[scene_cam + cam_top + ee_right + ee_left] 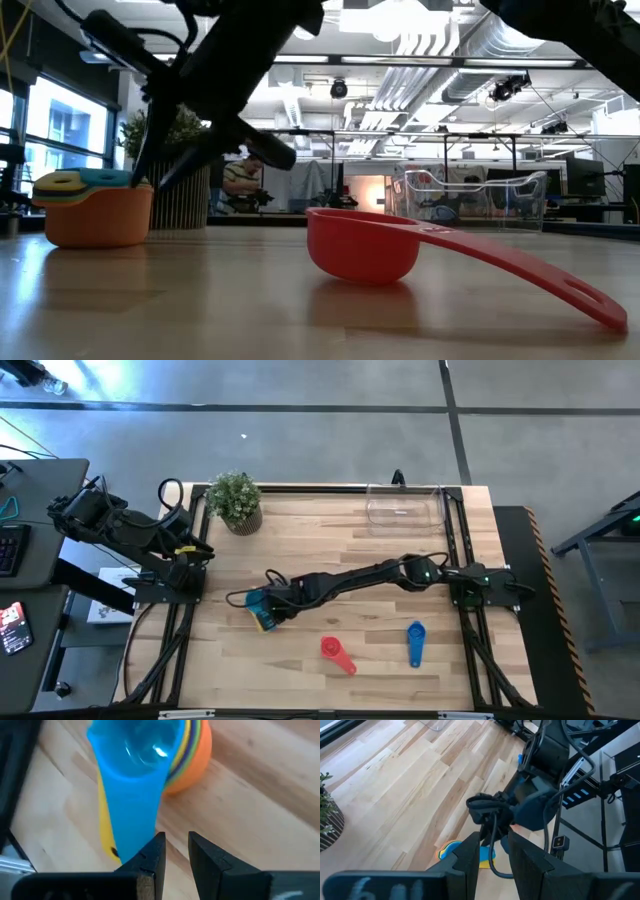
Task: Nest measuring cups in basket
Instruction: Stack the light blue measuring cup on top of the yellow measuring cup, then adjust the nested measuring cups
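Note:
A nested stack of measuring cups point(260, 610) rests on its orange bottom cup point(192, 765) at the table's left middle. A light blue cup point(145, 745) sits on top of it. My right gripper point(176, 845) hovers at the stack's handle side, slanting down, open by a narrow gap with only bare wood showing in it. A red cup point(335, 651) and a blue cup point(415, 640) lie loose near the front edge. The clear basket point(405, 508) stands at the far right. My left gripper point(492, 845) waits raised off the table's left edge, narrowly open and holding nothing. My right gripper's one fingertip point(152, 850) stands right at the free end of the light blue handle point(132, 820), coming from the handle side and slanting down. I cannot tell whether it touches the handle. Nothing lies between the fingers.
A potted plant point(236, 500) stands at the far left corner. My right arm point(380, 575) stretches across the table's middle from the right side. Bare wood lies between the stack and the basket. In the low view the red cup point(365, 245) lies close in front.

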### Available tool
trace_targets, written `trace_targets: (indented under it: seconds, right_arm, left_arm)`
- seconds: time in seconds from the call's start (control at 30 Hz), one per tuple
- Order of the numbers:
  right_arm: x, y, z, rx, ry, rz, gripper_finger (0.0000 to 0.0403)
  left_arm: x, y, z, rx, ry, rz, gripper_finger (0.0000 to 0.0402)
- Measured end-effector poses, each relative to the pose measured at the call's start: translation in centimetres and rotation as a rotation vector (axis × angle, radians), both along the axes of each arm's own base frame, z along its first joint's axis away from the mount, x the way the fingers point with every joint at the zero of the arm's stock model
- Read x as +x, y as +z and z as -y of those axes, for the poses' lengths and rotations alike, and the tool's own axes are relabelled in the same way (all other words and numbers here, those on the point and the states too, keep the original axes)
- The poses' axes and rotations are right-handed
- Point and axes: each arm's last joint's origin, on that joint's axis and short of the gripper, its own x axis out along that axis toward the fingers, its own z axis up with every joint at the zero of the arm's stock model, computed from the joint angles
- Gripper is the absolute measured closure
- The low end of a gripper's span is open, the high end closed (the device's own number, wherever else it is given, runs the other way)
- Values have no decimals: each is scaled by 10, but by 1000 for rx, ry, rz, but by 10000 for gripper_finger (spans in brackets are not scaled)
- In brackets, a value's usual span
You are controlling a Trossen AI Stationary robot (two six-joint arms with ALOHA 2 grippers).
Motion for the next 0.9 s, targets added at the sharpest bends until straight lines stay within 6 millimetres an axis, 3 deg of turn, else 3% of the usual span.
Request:
trace_targets:
  seconds: [0.5,0.73,0.9]
  right_arm:
    - [4,-3,-5,44,36,30,328]
    - [9,9,-5,46,65,104,328]
    - [7,7,-3,26,85,75,328]
  left_arm:
    - [0,0,0,-29,24,1,312]
    - [2,-5,1,-48,43,-19,312]
    - [3,-9,1,-47,48,-38,312]
